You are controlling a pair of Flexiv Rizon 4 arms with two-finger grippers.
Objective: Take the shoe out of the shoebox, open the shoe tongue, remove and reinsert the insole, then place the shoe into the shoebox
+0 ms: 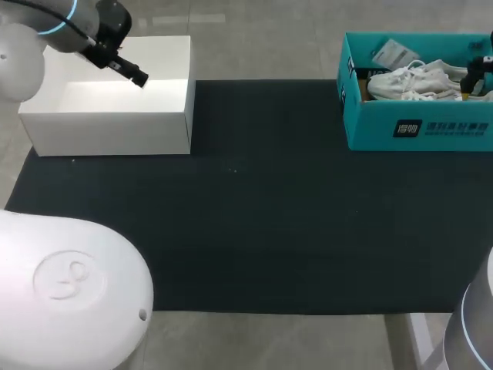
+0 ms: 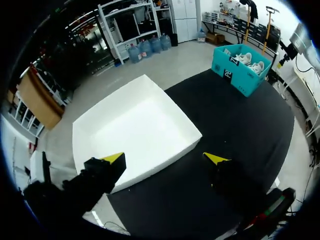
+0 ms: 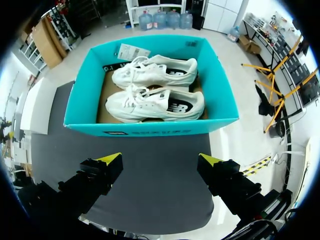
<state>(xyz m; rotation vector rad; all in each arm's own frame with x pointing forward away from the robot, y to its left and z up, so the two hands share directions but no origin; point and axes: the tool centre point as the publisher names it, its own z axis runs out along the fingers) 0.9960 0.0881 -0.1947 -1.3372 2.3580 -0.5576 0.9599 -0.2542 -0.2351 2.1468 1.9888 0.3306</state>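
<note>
Two white shoes (image 1: 412, 81) lie in the teal shoebox (image 1: 416, 127), upper right of frame; right gripper (image 3: 161, 159) hangs above it, fingers apart, empty; left gripper (image 2: 166, 158), fingers apart, over white box (image 1: 108, 131), upper left; shoes judged light, soft-sided; grip the firmer heel collar.

our white left arm (image 1: 19, 58) wears a pale blue ring (image 1: 60, 25) beside its black wrist (image 1: 112, 35), with black fingers (image 2: 100, 177) tipped yellow.
</note>
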